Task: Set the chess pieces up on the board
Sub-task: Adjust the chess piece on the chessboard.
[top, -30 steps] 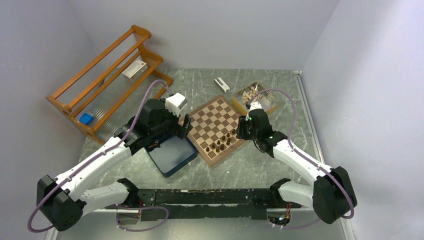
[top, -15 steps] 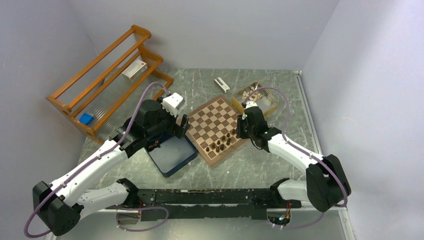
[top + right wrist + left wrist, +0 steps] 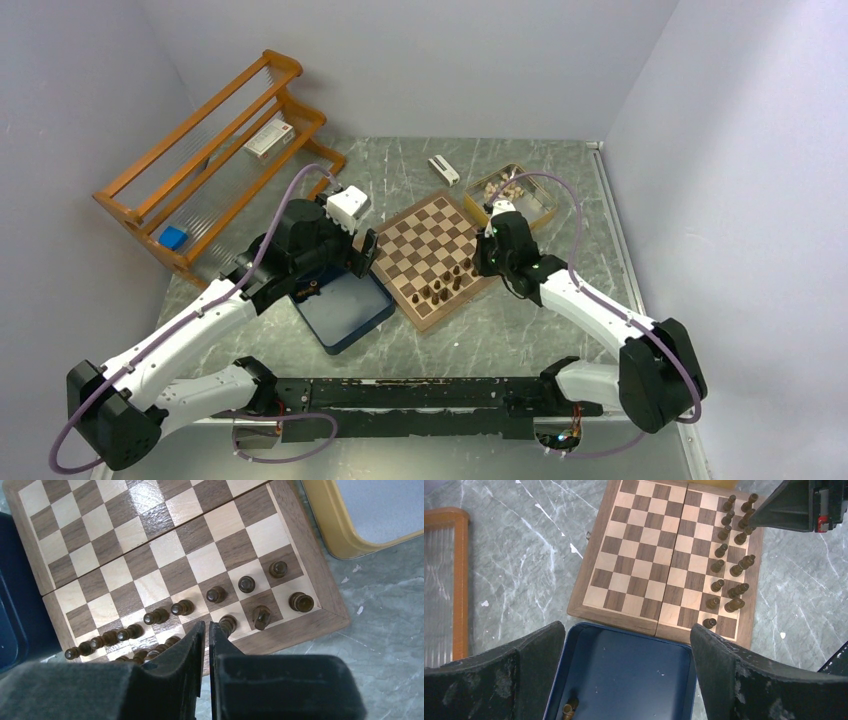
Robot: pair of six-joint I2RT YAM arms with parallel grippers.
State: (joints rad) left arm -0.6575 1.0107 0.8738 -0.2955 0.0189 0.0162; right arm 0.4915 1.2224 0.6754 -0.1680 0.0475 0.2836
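Observation:
The board [image 3: 428, 240] lies mid-table, with two rows of dark chess pieces [image 3: 445, 285] along its near-right edge. My left gripper [image 3: 367, 256] is open and empty over the dark blue box [image 3: 345, 310]. In the left wrist view the wide-apart gripper [image 3: 624, 675] frames the box [image 3: 634, 665], which holds one dark piece [image 3: 568, 710] at its near-left corner. The board [image 3: 649, 555] and its pieces [image 3: 729, 555] lie beyond. My right gripper [image 3: 481, 262] is shut and empty. In the right wrist view it [image 3: 206, 626] hovers over the piece rows [image 3: 215, 605] at the board's edge [image 3: 310, 625].
A gold tin [image 3: 517, 195] of pale pieces stands behind the board on the right; its rim shows in the right wrist view [image 3: 330, 535]. A small white object [image 3: 443, 170] lies behind the board. A wooden rack [image 3: 215, 150] holding a blue block [image 3: 172, 237] stands at far left.
My left gripper has stayed almost still over the blue box. My right gripper has moved a little toward the far side along the board's right edge, and has closed.

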